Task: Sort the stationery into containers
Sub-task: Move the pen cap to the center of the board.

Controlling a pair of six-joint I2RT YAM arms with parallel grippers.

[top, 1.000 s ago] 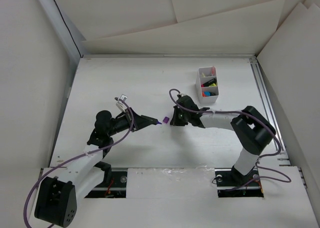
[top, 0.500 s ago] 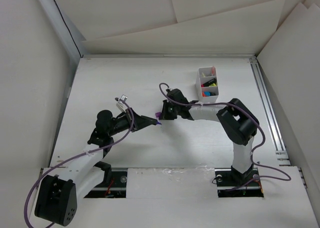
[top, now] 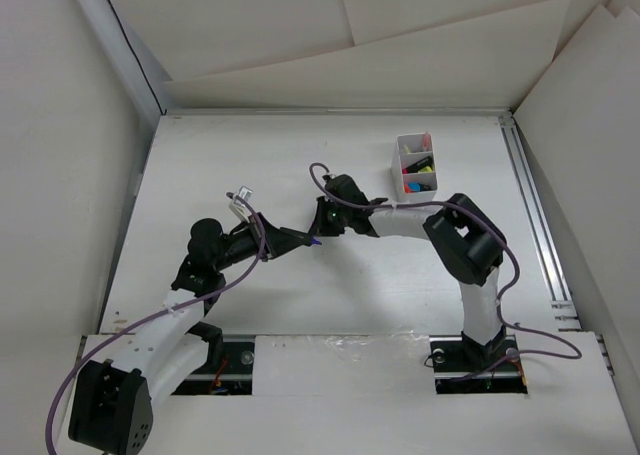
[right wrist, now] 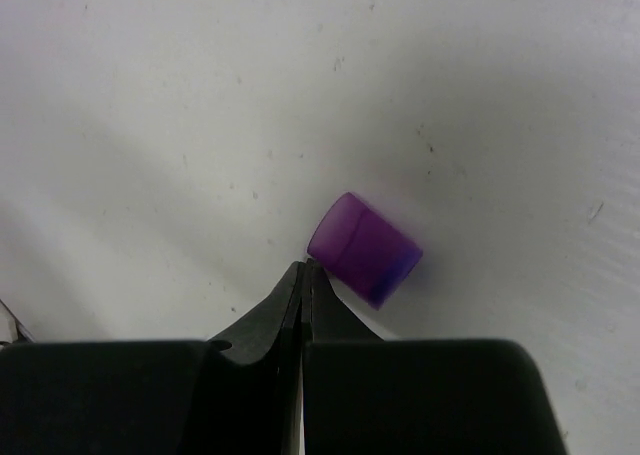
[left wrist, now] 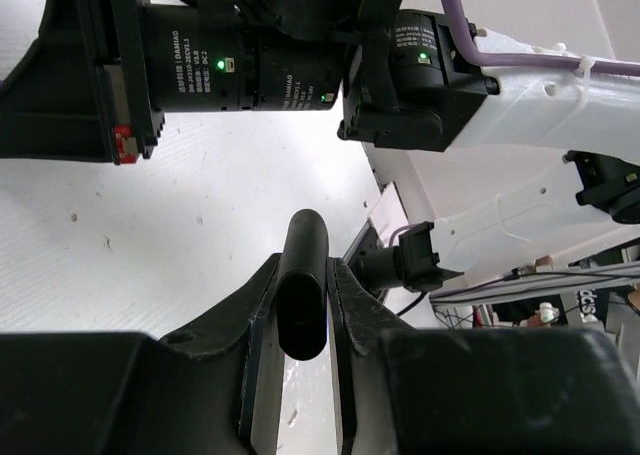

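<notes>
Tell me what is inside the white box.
The white box holds pinkish pens in its far compartment, a yellow-capped black highlighter in the middle, blue and orange pieces nearest. Whatever lies beneath them is covered.

Left arm (top: 175,320) stretched from its base at the near left toward the middle, elbow raised, wrist directed to the right. Left gripper (top: 303,241) closed tightly on a black barrel (left wrist: 303,275), with one finger at each side of it. Right arm (top: 468,275) bent sharply at the elbow, forearm lying low and leftward. Right gripper (top: 320,223) pointing left, fingers (right wrist: 268,313) pressed together without any gap, tips near those of the left gripper.
</notes>
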